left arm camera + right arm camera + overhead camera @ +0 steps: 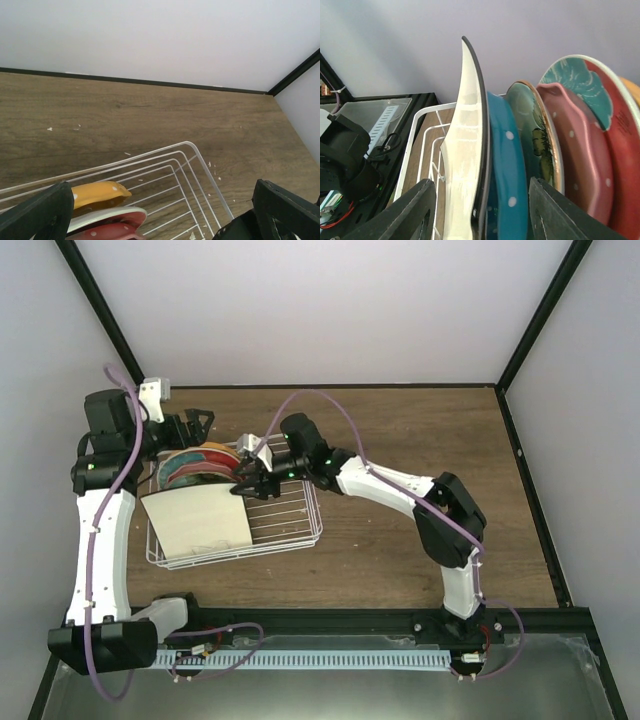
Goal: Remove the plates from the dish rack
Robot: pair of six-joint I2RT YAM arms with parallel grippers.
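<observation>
Right pincer [482, 190] straddles the cream plate [465, 140] and teal plate [507, 165] in the rack [285, 520]; we cannot tell if it grips. Left pincer [161, 186] gapes wide.

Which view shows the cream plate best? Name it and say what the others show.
Top external: the cream plate shows its whole square face, leaning at the rack's near end. Right wrist gives only its edge, close up, beside the teal plate, both straddled by the right pincer. Left wrist misses it.
</observation>
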